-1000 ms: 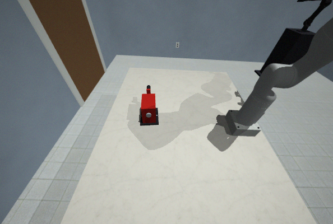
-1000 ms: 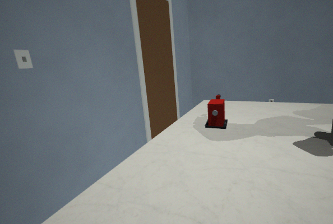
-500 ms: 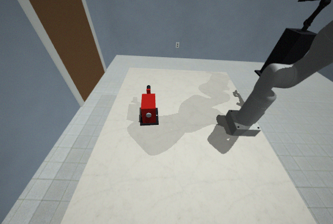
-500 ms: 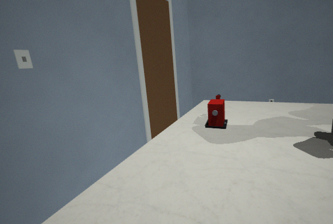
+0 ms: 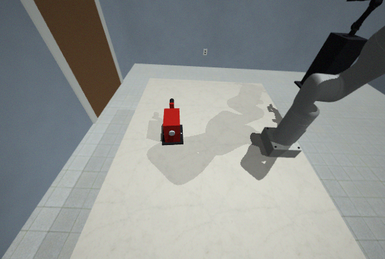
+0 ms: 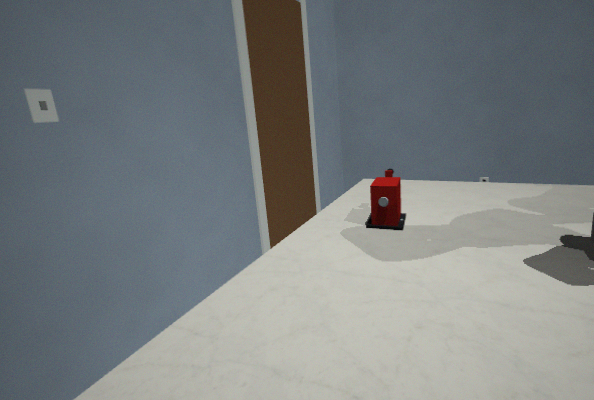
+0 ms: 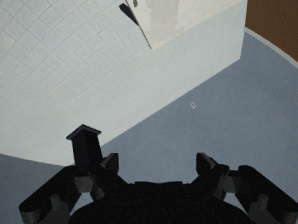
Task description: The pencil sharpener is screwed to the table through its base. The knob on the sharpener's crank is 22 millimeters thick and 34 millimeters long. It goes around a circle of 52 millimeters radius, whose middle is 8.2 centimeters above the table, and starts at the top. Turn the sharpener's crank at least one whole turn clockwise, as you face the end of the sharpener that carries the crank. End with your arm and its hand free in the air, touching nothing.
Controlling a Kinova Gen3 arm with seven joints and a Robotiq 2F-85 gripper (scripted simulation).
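Note:
The red pencil sharpener (image 5: 172, 125) stands on its black base plate (image 5: 172, 140) on the left half of the white table; it also shows in the exterior view (image 6: 385, 201). Its end with a grey round fitting (image 5: 172, 133) faces the camera. The dark crank knob (image 5: 172, 101) sticks up behind the far end, at the top of its circle, and also shows in the exterior view (image 6: 389, 172). My gripper (image 7: 157, 162) shows only in the wrist view. It is open and empty, high up and far from the sharpener. That view looks at the floor and a table corner.
My arm's base (image 5: 281, 146) is bolted to the table right of the sharpener. A black box (image 5: 337, 56) with a jointed camera stand (image 5: 364, 6) stands behind it. A brown door (image 6: 277, 114) is in the left wall. The table's left edge lies close to the sharpener.

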